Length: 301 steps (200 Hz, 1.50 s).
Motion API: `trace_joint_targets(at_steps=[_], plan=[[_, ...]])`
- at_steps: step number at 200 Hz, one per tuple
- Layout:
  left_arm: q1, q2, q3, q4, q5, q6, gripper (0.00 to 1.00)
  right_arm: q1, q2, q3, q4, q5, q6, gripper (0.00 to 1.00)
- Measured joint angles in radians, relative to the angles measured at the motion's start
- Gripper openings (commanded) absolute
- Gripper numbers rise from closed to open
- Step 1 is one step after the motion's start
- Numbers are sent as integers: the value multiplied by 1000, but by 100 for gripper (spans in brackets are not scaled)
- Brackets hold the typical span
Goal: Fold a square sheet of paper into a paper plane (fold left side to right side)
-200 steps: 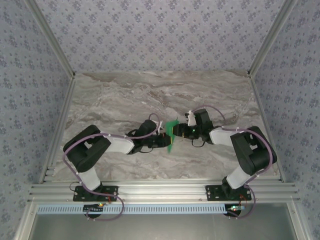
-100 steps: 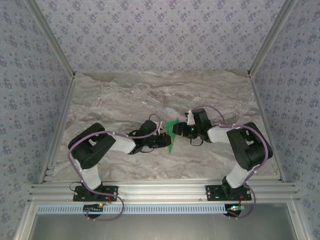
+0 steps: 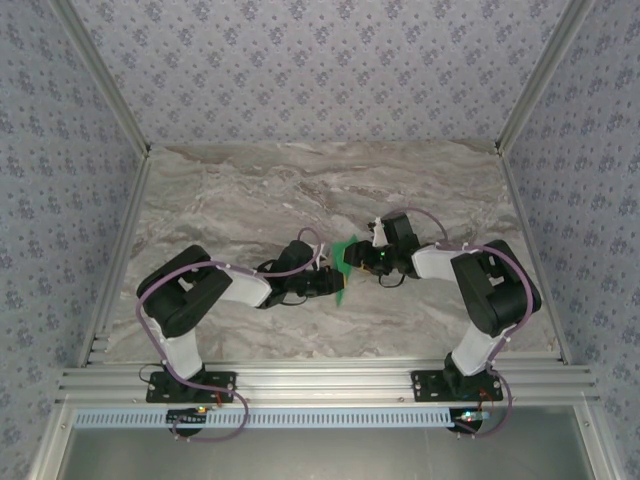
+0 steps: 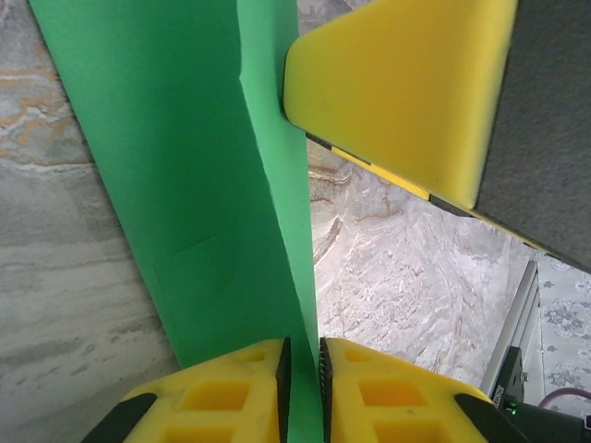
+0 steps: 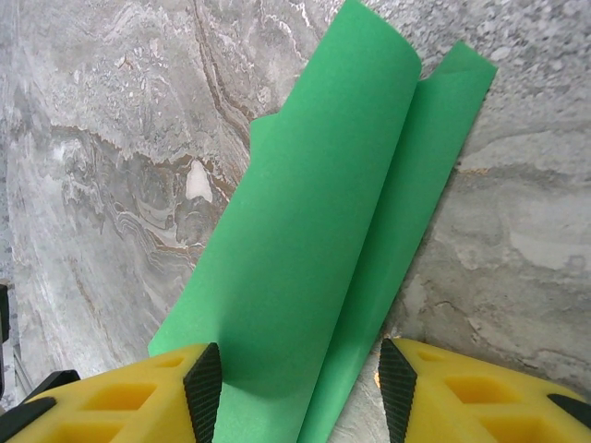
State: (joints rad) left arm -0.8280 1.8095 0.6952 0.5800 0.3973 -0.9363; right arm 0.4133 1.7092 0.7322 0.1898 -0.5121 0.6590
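The square sheet of paper (image 3: 345, 262) is bright green and bent into a loose fold, standing up from the marble between both arms. In the left wrist view the paper (image 4: 203, 166) runs down into my left gripper (image 4: 302, 355), whose pads stand a narrow slit apart with the paper's edge between them. My left gripper (image 3: 335, 283) reaches in from the left. My right gripper (image 5: 300, 388) is open and straddles the curled paper (image 5: 323, 240); one of its yellow fingers (image 4: 397, 92) touches the sheet's edge. It comes in from the right (image 3: 358, 262).
The marble tabletop (image 3: 250, 200) lies around the arms, bounded by aluminium rails (image 3: 320, 380) at the near edge and patterned walls (image 3: 320, 70) on the other sides. Both arm bases sit on the near rail.
My left jaws have parted slightly around the paper's edge. The right arm has drawn a little to the left and toward the back, its jaws a bit narrower.
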Motion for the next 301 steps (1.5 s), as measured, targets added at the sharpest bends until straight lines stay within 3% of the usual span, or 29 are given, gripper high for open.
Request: trace_joint_targets(at_steps=[61,124,190,210,266,301], plan=[[40,-46,-16,-8,11,3,34,0,0,2,-4,0,0,53],[140,-74,-14,-21,38,3,36,0,0,6,-11,0,-1,53],[146,24,92,-29,83,2,35,0,0,6,-12,0,-1,53],[146,55,106,-29,90,0,32,0,0,6,-14,0,-1,53],[154,81,123,-28,111,0,5,-2,0,6,-14,-2,-1,54],[167,83,129,-23,116,3,0,-24,-14,6,-34,-12,-3,55]])
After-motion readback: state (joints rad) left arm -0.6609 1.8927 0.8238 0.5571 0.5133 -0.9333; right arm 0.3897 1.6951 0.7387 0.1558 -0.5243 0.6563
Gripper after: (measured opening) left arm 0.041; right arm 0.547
